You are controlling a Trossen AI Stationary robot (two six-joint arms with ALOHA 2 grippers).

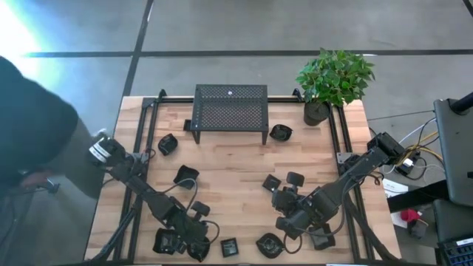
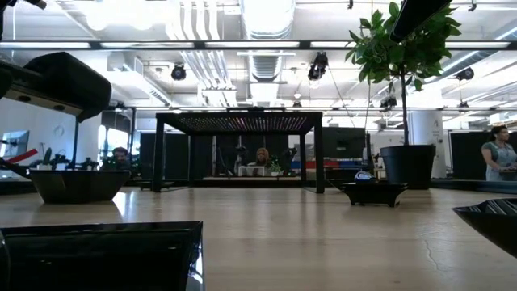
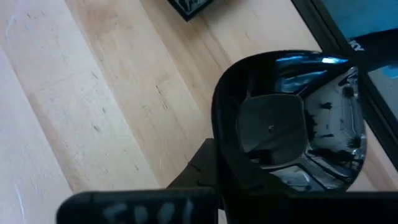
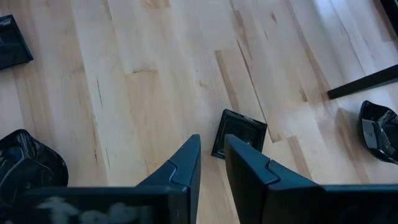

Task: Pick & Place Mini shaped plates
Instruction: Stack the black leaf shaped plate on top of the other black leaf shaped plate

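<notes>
Pale wood-grain table [image 1: 236, 166] carries glossy black mini shaped plates [image 1: 279, 133], square and rounded.

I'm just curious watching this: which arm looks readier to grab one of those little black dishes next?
Probably the right. The right gripper hovers with a narrow gap just short of a small square plate. The left gripper is near a glossy dish.

Tiny glossy black mini shaped plates [image 1: 184, 175], square and rounded, scattered flat across the wooden tabletop.

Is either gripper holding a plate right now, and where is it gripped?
Left gripper appears to pinch a glossy mini plate by its rim. Right gripper holds nothing; its fingers hover near a small square plate.
</notes>
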